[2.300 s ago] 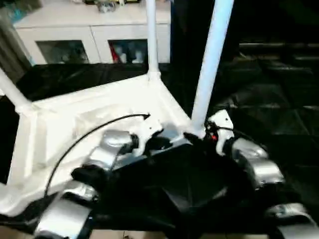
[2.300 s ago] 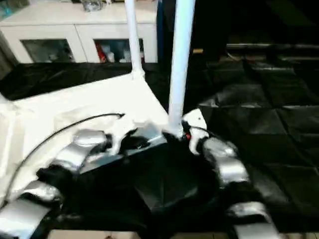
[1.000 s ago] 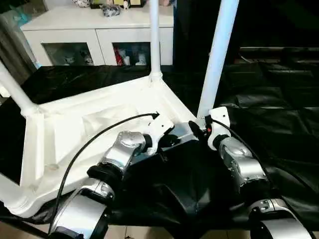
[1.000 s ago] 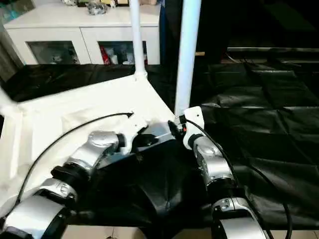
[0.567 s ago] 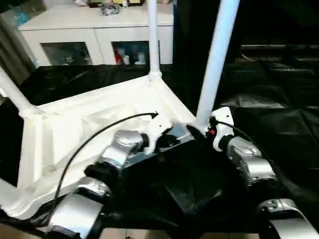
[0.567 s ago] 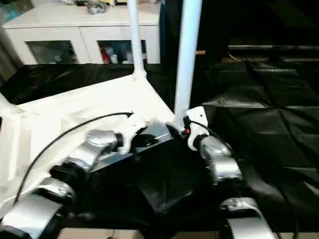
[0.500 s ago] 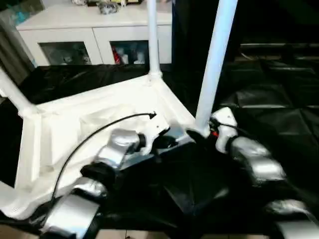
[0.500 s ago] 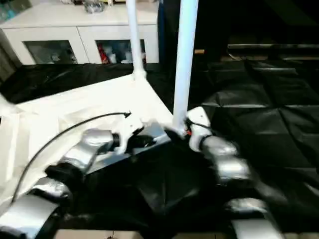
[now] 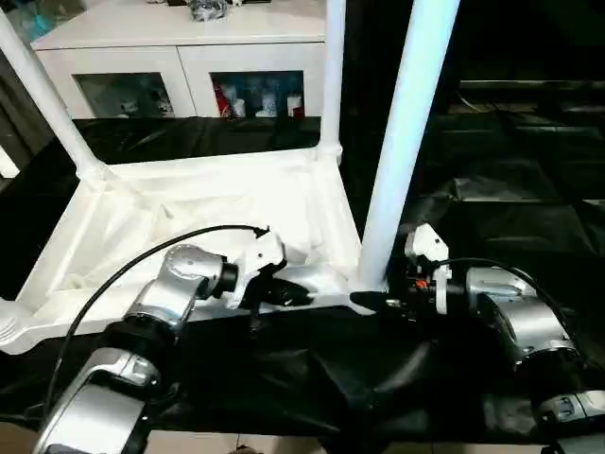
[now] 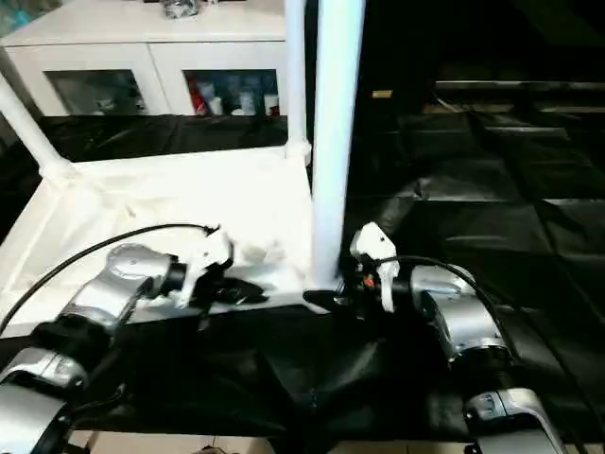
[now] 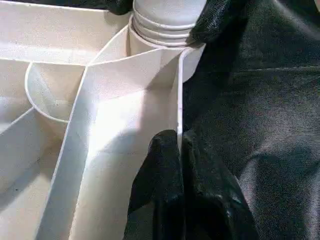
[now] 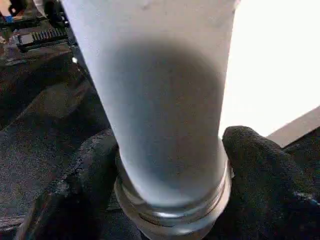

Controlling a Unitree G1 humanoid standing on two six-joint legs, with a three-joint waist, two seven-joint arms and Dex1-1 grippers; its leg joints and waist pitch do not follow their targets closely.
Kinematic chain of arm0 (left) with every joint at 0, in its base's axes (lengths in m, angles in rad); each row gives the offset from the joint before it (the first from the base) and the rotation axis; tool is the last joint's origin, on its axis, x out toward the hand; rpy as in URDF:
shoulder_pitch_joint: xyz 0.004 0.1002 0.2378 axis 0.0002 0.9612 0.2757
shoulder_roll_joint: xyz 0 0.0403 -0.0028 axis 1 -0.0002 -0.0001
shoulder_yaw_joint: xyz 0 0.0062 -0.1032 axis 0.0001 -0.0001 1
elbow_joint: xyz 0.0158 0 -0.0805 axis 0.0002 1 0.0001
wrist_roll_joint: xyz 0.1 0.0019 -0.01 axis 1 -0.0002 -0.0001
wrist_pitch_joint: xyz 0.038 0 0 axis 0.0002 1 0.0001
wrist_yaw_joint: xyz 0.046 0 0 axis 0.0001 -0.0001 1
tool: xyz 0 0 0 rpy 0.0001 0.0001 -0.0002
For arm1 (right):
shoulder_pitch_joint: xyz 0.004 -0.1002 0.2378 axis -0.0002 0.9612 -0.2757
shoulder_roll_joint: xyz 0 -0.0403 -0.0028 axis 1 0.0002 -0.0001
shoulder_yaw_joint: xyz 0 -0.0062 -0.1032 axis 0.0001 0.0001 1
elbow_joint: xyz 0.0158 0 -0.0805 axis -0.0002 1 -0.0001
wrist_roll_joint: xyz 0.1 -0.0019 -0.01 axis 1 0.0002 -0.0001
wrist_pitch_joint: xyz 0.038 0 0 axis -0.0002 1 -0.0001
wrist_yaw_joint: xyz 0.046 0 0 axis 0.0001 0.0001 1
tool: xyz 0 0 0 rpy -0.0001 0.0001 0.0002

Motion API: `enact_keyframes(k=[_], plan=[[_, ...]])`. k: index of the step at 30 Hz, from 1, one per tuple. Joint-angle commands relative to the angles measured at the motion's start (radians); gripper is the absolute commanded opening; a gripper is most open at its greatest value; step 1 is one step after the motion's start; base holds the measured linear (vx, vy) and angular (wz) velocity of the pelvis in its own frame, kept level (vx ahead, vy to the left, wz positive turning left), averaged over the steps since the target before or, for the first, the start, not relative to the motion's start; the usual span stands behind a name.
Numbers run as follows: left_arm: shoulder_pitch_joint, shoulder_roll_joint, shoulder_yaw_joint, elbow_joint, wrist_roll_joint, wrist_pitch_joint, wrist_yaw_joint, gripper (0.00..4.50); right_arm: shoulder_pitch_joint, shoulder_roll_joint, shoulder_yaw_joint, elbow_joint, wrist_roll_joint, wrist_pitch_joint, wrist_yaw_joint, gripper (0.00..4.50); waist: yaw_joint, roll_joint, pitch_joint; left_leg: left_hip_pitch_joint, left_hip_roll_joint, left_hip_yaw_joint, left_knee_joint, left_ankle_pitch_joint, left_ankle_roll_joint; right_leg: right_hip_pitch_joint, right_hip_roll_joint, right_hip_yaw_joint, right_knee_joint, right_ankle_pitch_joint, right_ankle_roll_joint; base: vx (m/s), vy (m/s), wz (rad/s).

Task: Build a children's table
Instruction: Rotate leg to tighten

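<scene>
Lying upside down on the black sheet (image 9: 529,203): tabletop (image 9: 189,203), 4 legs standing upright. Pinching its near rim: left gripper (image 11: 177,150). Clasping the nearest leg (image 9: 402,151) (at its base, by the corner socket): right gripper (image 12: 170,170).

Black crinkled sheet (image 9: 529,199) spread wide as the work surface — creased, glossy. Directly on it, upturned white tabletop (image 9: 189,213), ribbed underside up, legs standing in corner sockets. Beyond the sheet's far edge — white cabinet (image 9: 180,57) with glass-fronted shelves.
</scene>
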Motion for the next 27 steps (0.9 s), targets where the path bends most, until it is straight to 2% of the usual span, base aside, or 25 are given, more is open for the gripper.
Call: enact_keyframes(k=[1, 4, 8, 11, 15, 16, 17, 18, 20, 21, 22, 24, 25, 26, 27], plan=[[0.005, 0.012, -0.006, -0.011, -0.010, 0.004, -0.021, 0.00, -0.002, 0.002, 0.003, -0.017, 0.012, 0.009, 0.003, 3.20, 0.003, -0.015, -0.065, 0.016, 0.033, -0.006, -0.063, -0.184, 0.085, 0.053, -0.051, 0.032, -0.057, -0.109, -0.267, 0.000, 0.000, 0.00], [0.003, 0.004, -0.005, -0.013, -0.010, 0.003, -0.013, 0.00, 0.006, 0.008, -0.004, -0.027, 0.022, 0.019, -0.001, 2.95, 0.003, -0.013, -0.066, 0.015, 0.032, -0.006, -0.061, -0.166, 0.097, 0.053, -0.050, 0.030, -0.054, -0.081, -0.274, 0.000, 0.000, 0.00], [-0.005, -0.023, 0.000, -0.001, 0.002, -0.001, 0.053, 0.00, 0.028, 0.021, -0.013, -0.035, 0.018, 0.029, -0.047, 2.74, 0.003, -0.012, -0.064, 0.016, 0.033, -0.006, -0.063, -0.190, 0.089, 0.053, -0.051, 0.030, -0.058, -0.118, -0.270, 0.000, 0.000, 0.00], [-0.032, -0.071, 0.020, 0.042, 0.028, 0.000, 0.198, 0.00, 0.035, 0.065, -0.032, 0.002, -0.016, 0.028, -0.189, 2.73, 0.002, -0.017, -0.061, 0.019, 0.032, -0.006, -0.066, -0.213, 0.066, 0.050, -0.051, 0.032, -0.065, -0.179, -0.253, 0.000, 0.000, 0.00], [-0.065, -0.151, 0.042, 0.088, 0.044, 0.011, 0.371, 0.00, 0.014, 0.166, -0.070, 0.099, -0.057, 0.028, -0.468, 2.72, -0.010, -0.016, -0.055, 0.023, 0.028, -0.010, -0.074, -0.272, 0.021, 0.047, -0.054, 0.032, -0.080, -0.308, -0.209, 0.000, 0.000, 0.00], [-0.080, -0.188, 0.045, 0.109, 0.049, 0.017, 0.431, 0.00, -0.001, 0.210, -0.092, 0.131, -0.056, 0.035, -0.572, 2.72, -0.011, -0.016, -0.056, 0.023, 0.027, -0.011, -0.075, -0.273, 0.017, 0.046, -0.054, 0.033, -0.083, -0.325, -0.195, 0.000, 0.000, 0.00], [-0.080, -0.188, 0.045, 0.109, 0.049, 0.017, 0.431, 0.00, -0.001, 0.210, -0.092, 0.131, -0.056, 0.035, -0.572, 2.72, -0.013, -0.015, -0.054, 0.025, 0.027, -0.010, -0.076, -0.282, 0.015, 0.042, -0.053, 0.034, -0.085, -0.334, -0.191, 0.000, 0.000, 0.00], [-0.097, -0.228, 0.046, 0.132, 0.058, 0.020, 0.497, 0.00, -0.018, 0.252, -0.104, 0.163, -0.065, 0.038, -0.674, 2.72, -0.014, -0.006, -0.054, 0.026, 0.025, -0.013, -0.077, -0.295, 0.010, 0.044, -0.053, 0.033, -0.086, -0.350, -0.183, 0.000, 0.000, 0.00], [-0.115, -0.267, 0.042, 0.154, 0.065, 0.020, 0.557, 0.00, -0.037, 0.292, -0.099, 0.189, -0.086, 0.027, -0.747, 2.72, -0.018, -0.012, -0.055, 0.026, 0.024, -0.013, -0.078, -0.299, 0.004, 0.044, -0.051, 0.033, -0.088, -0.341, -0.179, 0.000, 0.000, 0.00], [-0.128, -0.295, 0.045, 0.165, 0.064, 0.023, 0.593, 0.00, -0.052, 0.319, -0.087, 0.205, -0.100, 0.018, -0.773, 2.72, -0.020, -0.010, -0.056, 0.026, 0.024, -0.013, -0.078, -0.298, 0.004, 0.042, -0.051, 0.034, -0.088, -0.332, -0.179, 0.000, 0.000, 0.00], [-0.134, -0.305, 0.048, 0.172, 0.064, 0.022, 0.608, 0.00, -0.058, 0.331, -0.083, 0.212, -0.108, 0.012, -0.780, 2.72, -0.020, -0.016, -0.056, 0.024, 0.023, -0.013, -0.078, -0.296, 0.010, 0.044, -0.050, 0.033, -0.088, -0.321, -0.180, 0.000, 0.000, 0.00], [-0.139, -0.315, 0.046, 0.175, 0.068, 0.017, 0.614, 0.00, -0.066, 0.345, -0.073, 0.216, -0.122, -0.008, -0.781, 2.72, -0.018, -0.016, -0.057, 0.021, 0.023, -0.012, -0.076, -0.282, 0.024, 0.044, -0.051, 0.034, -0.087, -0.297, -0.183, 0.000, 0.000, 0.00], [-0.139, -0.315, 0.046, 0.175, 0.068, 0.017, 0.614, 0.00, -0.066, 0.345, -0.073, 0.216, -0.122, -0.008, -0.781, 2.72, -0.017, -0.015, -0.059, 0.019, 0.022, -0.013, -0.076, -0.273, 0.033, 0.048, -0.053, 0.034, -0.085, -0.285, -0.184, 0.000, 0.000, 0.00], [-0.142, -0.320, 0.040, 0.175, 0.071, 0.007, 0.604, 0.00, -0.072, 0.359, -0.081, 0.213, -0.099, -0.042, -0.743, 2.72, -0.016, -0.015, -0.059, 0.018, 0.022, -0.012, -0.075, -0.268, 0.038, 0.048, -0.053, 0.034, -0.084, -0.278, -0.185, 0.000, 0.000, 0.00], [-0.140, -0.316, 0.037, 0.170, 0.069, -0.001, 0.586, 0.00, -0.072, 0.360, -0.089, 0.204, -0.082, -0.045, -0.720, 3.27, -0.016, -0.015, -0.059, 0.017, 0.023, -0.012, -0.074, -0.261, 0.045, 0.047, -0.054, 0.034, -0.083, -0.269, -0.187, 0.000, 0.000, 0.00]])
